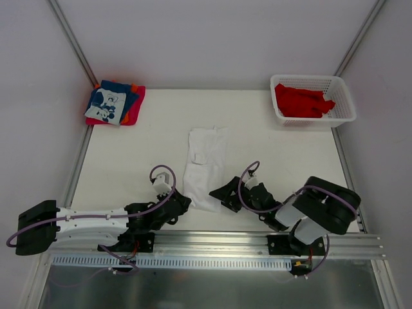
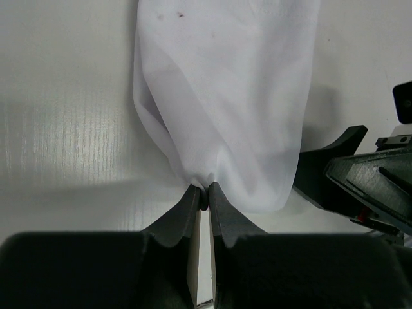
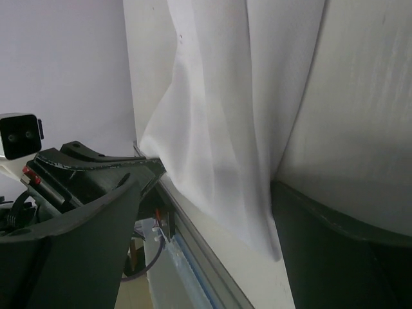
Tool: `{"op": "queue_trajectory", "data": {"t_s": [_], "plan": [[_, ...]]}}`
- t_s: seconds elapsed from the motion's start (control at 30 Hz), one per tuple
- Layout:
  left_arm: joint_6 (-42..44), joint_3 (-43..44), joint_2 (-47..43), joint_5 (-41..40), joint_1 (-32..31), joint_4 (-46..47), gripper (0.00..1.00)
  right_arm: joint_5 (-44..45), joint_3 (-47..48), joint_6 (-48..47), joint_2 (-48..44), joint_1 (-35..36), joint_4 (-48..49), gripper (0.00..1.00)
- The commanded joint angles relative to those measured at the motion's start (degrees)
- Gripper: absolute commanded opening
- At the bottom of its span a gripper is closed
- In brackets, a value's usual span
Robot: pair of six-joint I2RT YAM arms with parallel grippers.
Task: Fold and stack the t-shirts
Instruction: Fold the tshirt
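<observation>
One white shirt (image 1: 205, 168), one folded pile (image 1: 114, 103), one basket (image 1: 346, 106) of red shirts (image 1: 301, 101) — and two arms: left arm (image 1: 90, 219), right arm (image 1: 318, 209).

The white t-shirt (image 2: 225, 96) is thin, slightly sheer cloth; the table (image 2: 64, 129) is smooth with a faint grained sheen

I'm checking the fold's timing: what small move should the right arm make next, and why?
Probably close the right gripper on the near corner of the white t-shirt. Its jaws stand open astride that corner, while the left gripper is already shut on the other near corner, so both could then lift together.
</observation>
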Motion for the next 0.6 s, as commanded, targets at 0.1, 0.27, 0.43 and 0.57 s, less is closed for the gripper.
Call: {"op": "queue_trajectory", "data": {"t_s": [0.1,0.27,0.43,0.57], "plan": [[1.3,0.3,0.9,-1.9,-0.3,1.2,0.00,11.8,-0.1,-2.9,-20.3,7.9,-55.3,0.89],[1.3,0.8,1.3,-1.9,-0.3,1.2,0.00,14.3,-2.4,-2.1,-38.7,7.3,-62.2,0.88],[1.3,0.7,1.1,-1.7,-0.2,1.2,0.00,12.0,-2.4,-1.9,-33.1,7.3,-58.6,0.86],[1.3,0.6,0.7,-1.5,-0.2,1.2,0.00,12.8,-1.4,-1.7,-29.1,8.4,-57.0,0.86]]}}
